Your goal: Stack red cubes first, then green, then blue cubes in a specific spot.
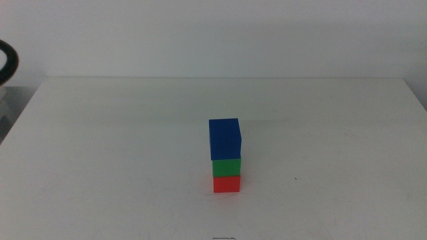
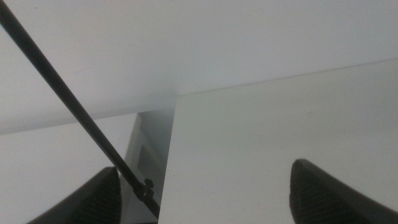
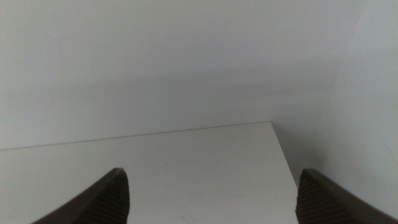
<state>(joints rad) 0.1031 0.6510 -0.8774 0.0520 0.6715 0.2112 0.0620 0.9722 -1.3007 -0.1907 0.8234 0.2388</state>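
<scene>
The left gripper [image 2: 205, 193] waits off the middle view with its jaws spread wide and holding nothing, over a table [image 2: 261, 137] edge. The right gripper [image 3: 211, 196] is likewise released and empty above a table corner. Mid-table, the red cube [image 1: 227, 184] sits on the white top, the green cube [image 1: 226, 167] on it, the blue cube [image 1: 224, 139] topmost.

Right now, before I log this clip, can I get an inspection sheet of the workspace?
Surface: plain white tabletop, matte.
Job's things: small solid red cube at the bottom, small green cube on it, small deep-blue cube on top, sitting slightly off-line.
Clutter: nothing seen.
Claws: left claw open, empty, off the stack; right claw open, empty, near a table corner.
Poles: thin black pole crossing the left wrist view.
Surroundings: pale wall; dark curved object at the left edge.
</scene>
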